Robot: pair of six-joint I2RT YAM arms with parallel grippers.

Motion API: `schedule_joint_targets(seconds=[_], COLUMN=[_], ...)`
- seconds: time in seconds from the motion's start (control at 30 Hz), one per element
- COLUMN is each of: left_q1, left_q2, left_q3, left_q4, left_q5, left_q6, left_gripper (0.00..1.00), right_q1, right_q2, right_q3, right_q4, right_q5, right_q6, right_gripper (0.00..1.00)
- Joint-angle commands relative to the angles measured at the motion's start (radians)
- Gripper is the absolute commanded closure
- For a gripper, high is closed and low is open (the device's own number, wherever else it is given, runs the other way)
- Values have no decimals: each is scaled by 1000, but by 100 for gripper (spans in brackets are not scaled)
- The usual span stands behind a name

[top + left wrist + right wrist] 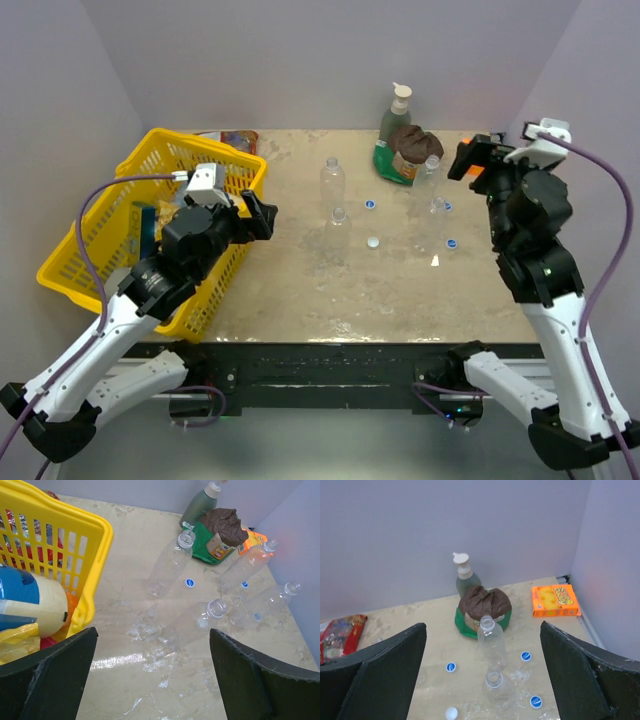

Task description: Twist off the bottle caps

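My left gripper [152, 650] and right gripper [482, 645] gape empty. The bottles [333, 182] stand mid-table, seemingly uncapped, caps [370, 204] loose beside them. Light, crushable: I'd hold ribbed bodies gently.

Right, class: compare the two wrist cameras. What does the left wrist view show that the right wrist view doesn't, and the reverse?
Only the left wrist view shows the yellow basket, and it shows all four clear bottles, uncapped. Only the right wrist view shows a loose white cap; just two of the bottles appear there. Both views share the green pump bottle, the orange box and loose blue caps.
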Motion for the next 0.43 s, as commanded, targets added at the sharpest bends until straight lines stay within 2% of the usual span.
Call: schedule_joint_targets(seconds=[0.0, 0.4], left_q1=[5, 5], left_q2=[10, 24], left_q3=[47, 53], left_q4=[13, 42], left_q5=[-35, -24], left_q6=[18, 53], left_gripper=[0, 0], right_q1=[-2, -2], right_q2=[-44, -50], right_q3=[20, 0], right_q4=[26, 53], right_q5=[77, 77], right_q6=[-37, -38], right_gripper=[1, 1])
